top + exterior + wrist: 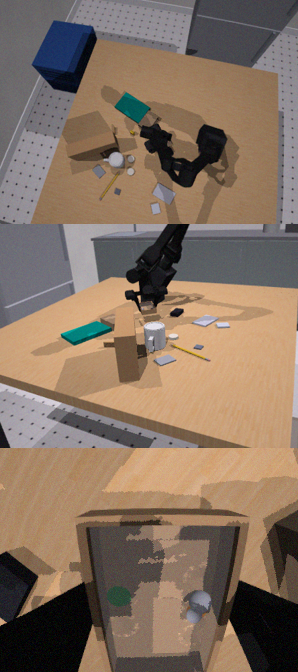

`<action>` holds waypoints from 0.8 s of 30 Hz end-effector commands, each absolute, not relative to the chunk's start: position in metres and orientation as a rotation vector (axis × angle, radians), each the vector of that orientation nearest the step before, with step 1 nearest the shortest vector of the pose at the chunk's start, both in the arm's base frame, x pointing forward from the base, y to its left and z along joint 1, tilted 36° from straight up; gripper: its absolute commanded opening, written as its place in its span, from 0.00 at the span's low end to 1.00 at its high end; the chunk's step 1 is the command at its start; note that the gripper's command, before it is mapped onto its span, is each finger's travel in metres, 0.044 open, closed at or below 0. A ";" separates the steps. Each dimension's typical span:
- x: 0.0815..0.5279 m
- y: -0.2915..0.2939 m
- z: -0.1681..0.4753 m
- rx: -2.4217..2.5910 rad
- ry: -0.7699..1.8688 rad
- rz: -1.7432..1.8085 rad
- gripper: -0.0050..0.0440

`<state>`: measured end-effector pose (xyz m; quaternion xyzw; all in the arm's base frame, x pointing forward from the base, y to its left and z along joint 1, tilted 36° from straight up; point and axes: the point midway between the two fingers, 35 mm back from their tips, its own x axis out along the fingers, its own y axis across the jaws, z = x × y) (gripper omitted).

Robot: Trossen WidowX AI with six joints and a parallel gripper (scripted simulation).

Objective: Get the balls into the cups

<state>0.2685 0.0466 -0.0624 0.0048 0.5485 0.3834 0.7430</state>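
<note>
The wooden puzzle is a shallow wooden box under a clear cover, and it fills the middle of the wrist view. My gripper is shut on its two long sides. Inside, the green cup sits at the left and is empty. A pale bluish ball lies at the right side; I cannot tell whether it is one ball or two. The orange cup is mostly hidden there. In the top and exterior views the gripper holds the puzzle just above the table, near the teal book.
A teal book lies right behind the puzzle. A cardboard box, a white mug, a small yellow block, a pencil and grey tiles lie to the left and front. A blue crate stands off the table.
</note>
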 end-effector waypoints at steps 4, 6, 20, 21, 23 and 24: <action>0.267 0.047 -0.060 0.003 1.161 0.801 0.10; 0.267 0.047 -0.060 0.013 1.152 0.810 0.10; 0.268 0.047 -0.060 0.012 1.180 0.827 0.10; 0.268 0.047 -0.060 0.010 1.181 0.826 0.10; 0.268 0.047 -0.060 0.005 1.187 0.822 0.10; 0.268 0.047 -0.060 0.005 1.187 0.822 0.10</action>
